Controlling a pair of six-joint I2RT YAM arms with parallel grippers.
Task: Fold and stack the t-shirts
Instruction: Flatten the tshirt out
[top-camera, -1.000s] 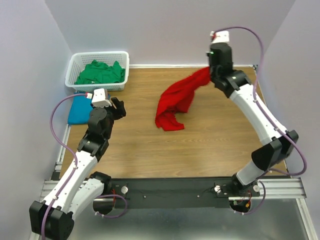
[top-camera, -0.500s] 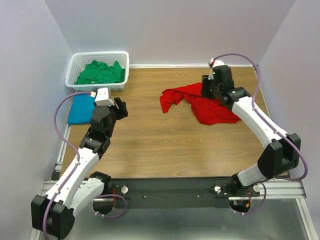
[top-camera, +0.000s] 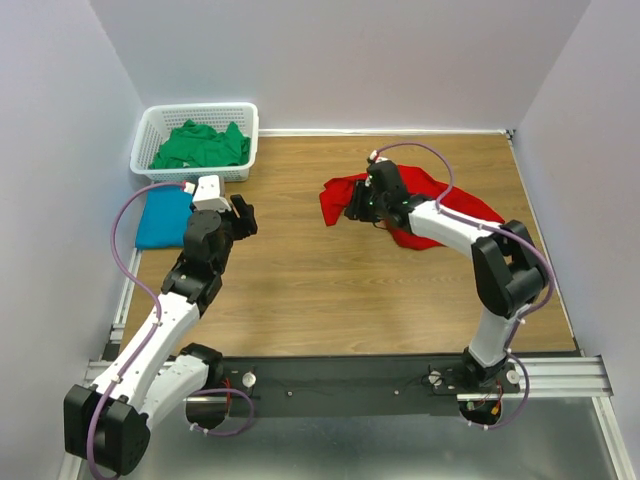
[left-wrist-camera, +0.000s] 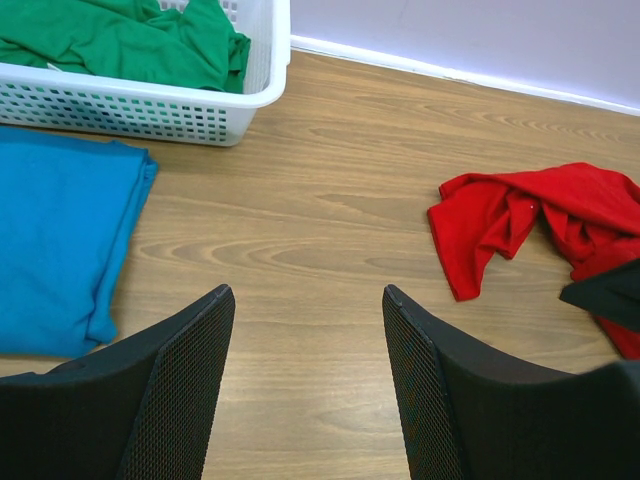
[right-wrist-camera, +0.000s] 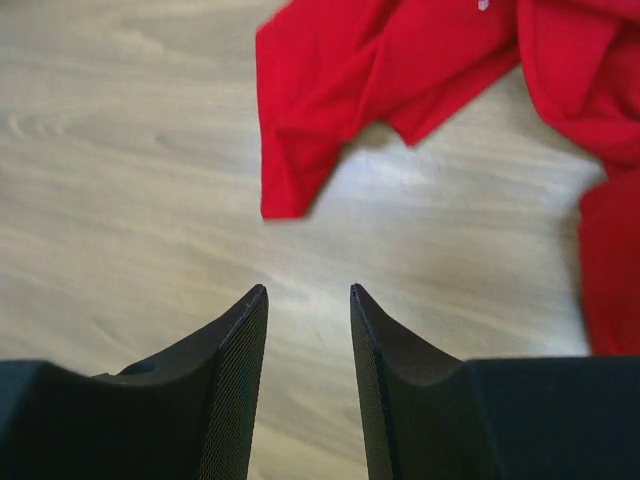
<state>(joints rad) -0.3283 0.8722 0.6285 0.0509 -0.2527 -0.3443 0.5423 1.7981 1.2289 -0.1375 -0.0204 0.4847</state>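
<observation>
- Red t-shirt (top-camera: 338, 200): one, unfolded, a crumpled heap on the bench (top-camera: 300, 290), toward 1 o'clock from the bench's middle in the top view.
- Right fingers (top-camera: 353, 211): parted with nothing between them, low over bare wood. The shirt's nearest flap lies just beyond their tips at 12 o'clock, near but not touching. More cloth runs round to 2 and 3 o'clock.
- Left fingers (top-camera: 245, 217): spread wide and holding nothing, well apart from the red shirt, which sits at 2 o'clock in the left wrist view.
- Teal blue t-shirt (top-camera: 160, 220): one, folded flat at the bench's 9 o'clock edge, at 9 to 10 o'clock of the left fingers.
- Green t-shirt (top-camera: 200, 148): one, bundled inside the white lattice basket (top-camera: 200, 107) in the 10 o'clock corner, just behind the teal shirt.
- Obstruction: in the top view the right arm (top-camera: 450, 225) lies across the red heap's middle, with cloth showing on either side of it.
- View notes: only the right wrist view shows the gap between the tips and the flap. The left wrist view and the top view both show the red, teal and green shirts together.
</observation>
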